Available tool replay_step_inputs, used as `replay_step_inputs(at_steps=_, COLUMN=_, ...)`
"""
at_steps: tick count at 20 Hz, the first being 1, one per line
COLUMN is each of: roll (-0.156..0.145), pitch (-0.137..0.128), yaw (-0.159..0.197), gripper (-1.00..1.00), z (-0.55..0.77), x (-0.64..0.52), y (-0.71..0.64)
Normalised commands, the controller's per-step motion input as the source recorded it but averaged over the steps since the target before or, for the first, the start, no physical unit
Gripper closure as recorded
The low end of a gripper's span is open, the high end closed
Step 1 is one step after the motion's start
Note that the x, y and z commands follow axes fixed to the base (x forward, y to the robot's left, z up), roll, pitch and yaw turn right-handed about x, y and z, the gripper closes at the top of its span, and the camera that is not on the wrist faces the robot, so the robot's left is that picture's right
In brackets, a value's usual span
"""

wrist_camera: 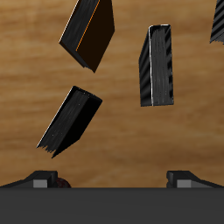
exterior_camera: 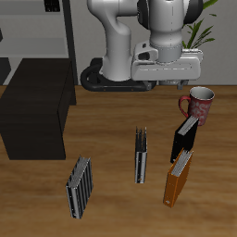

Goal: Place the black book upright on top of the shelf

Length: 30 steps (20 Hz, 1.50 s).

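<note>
The black book (exterior_camera: 185,139) lies on the wooden table just in front of a red mug, with its white page edge showing. It also shows in the wrist view (wrist_camera: 70,120). The shelf (exterior_camera: 37,106), a low black cabinet, stands at the far side of the table from the book, and nothing is on its top. My gripper (exterior_camera: 169,81) hangs high above the table, behind the mug and the black book. In the wrist view the gripper (wrist_camera: 114,179) is open and empty, its fingertips (wrist_camera: 39,179) wide apart.
A red mug (exterior_camera: 199,102) stands just behind the black book. An orange-brown book (exterior_camera: 179,178) lies in front of it, also seen in the wrist view (wrist_camera: 90,33). Two grey-and-black striped books (exterior_camera: 141,153) (exterior_camera: 81,185) lie mid-table. A grey rack (exterior_camera: 42,32) stands behind the shelf.
</note>
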Motion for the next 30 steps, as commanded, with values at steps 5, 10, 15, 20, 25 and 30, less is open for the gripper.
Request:
replay_step_inputs(at_steps=5, roll=-0.018, pitch=-0.021, yaw=-0.018, gripper=-1.00, z=-0.14, x=0.07, y=0.42)
replay_step_inputs(at_steps=10, roll=-0.009, pitch=-0.059, yaw=-0.005, gripper=-1.00, z=-0.18, x=0.04, y=0.38)
replay_step_inputs(at_steps=15, roll=0.003, pitch=0.004, yaw=-0.033, gripper=-1.00, z=-0.26, x=0.13, y=0.32)
replay_step_inputs(at_steps=20, roll=-0.028, pitch=-0.075, yaw=-0.015, gripper=-1.00, z=-0.21, x=0.06, y=0.09)
replay_step_inputs(at_steps=25, roll=-0.004, pitch=0.020, yaw=-0.034, gripper=-1.00, z=-0.23, x=0.09, y=0.01)
replay_step_inputs(at_steps=30, roll=-0.014, pitch=-0.013, yaw=-0.015, gripper=-1.00, z=-0.28, x=0.03, y=0.02)
